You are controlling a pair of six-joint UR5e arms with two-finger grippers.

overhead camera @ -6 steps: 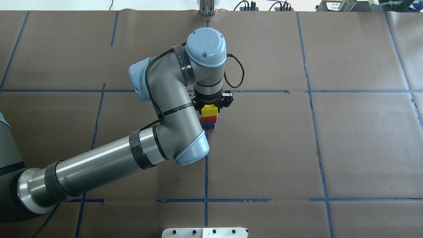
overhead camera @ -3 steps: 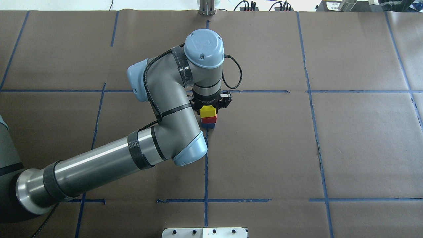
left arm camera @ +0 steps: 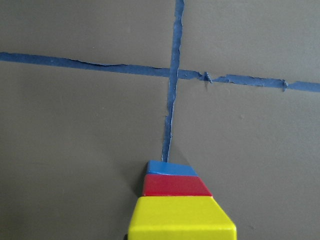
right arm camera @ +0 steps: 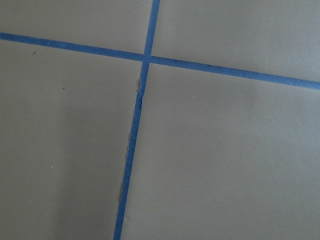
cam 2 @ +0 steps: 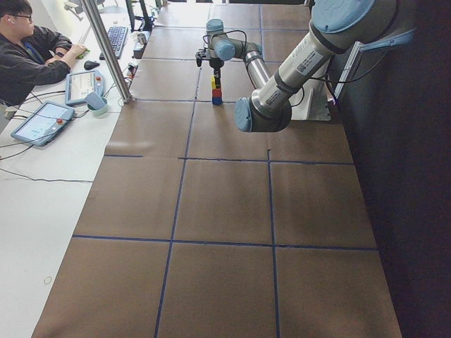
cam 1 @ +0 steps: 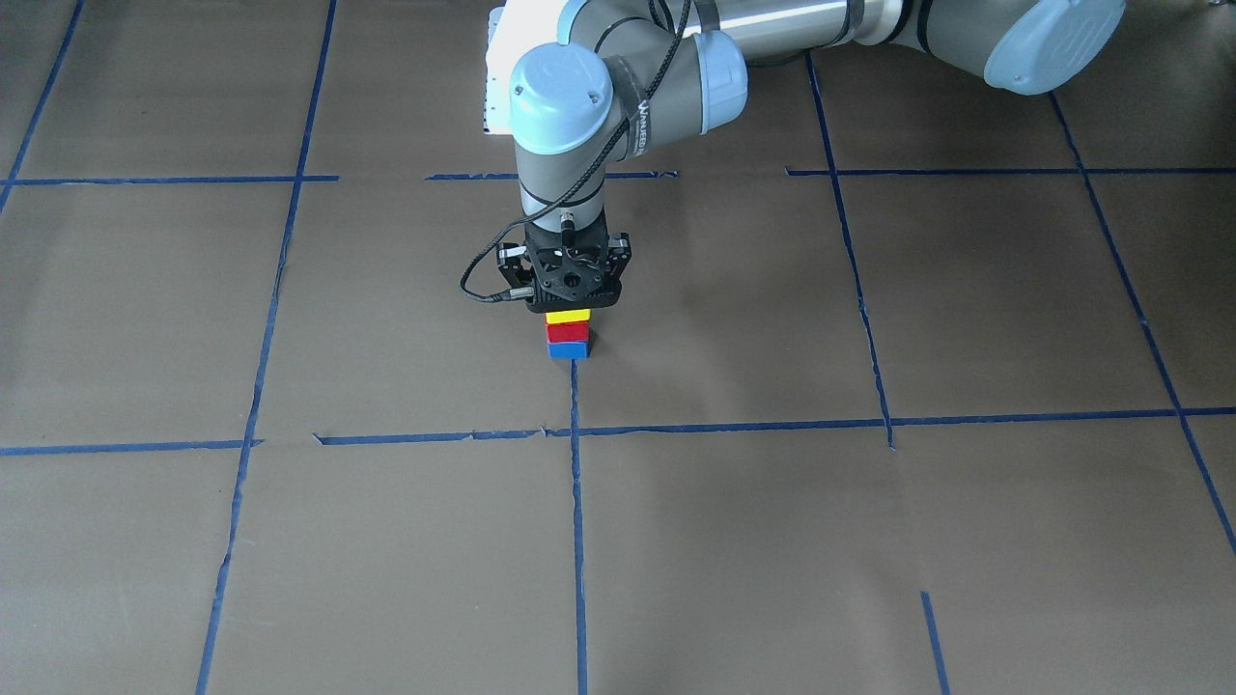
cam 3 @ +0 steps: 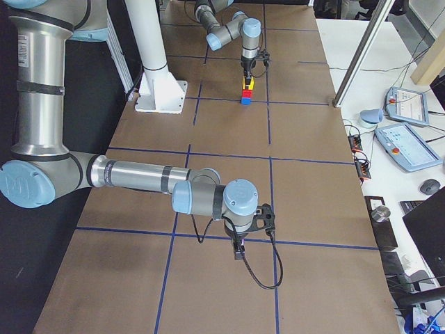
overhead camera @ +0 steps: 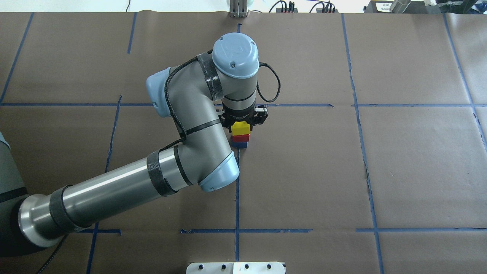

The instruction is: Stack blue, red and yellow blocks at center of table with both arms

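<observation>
Blue block, red block, yellow block: stacked upward at surface centre. Left gripper sits over the yellow block, closed on it. Risk: sideways retreat drags it, toppling the stack.

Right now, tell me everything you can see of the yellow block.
The yellow block is a small matte cube, plain on its visible faces. It sits squarely on the red block, which rests on the blue block, edges roughly aligned, at the end of a blue tape line. The left end effector hangs directly over it, covering its top in the front view; the fingers grip it.
</observation>
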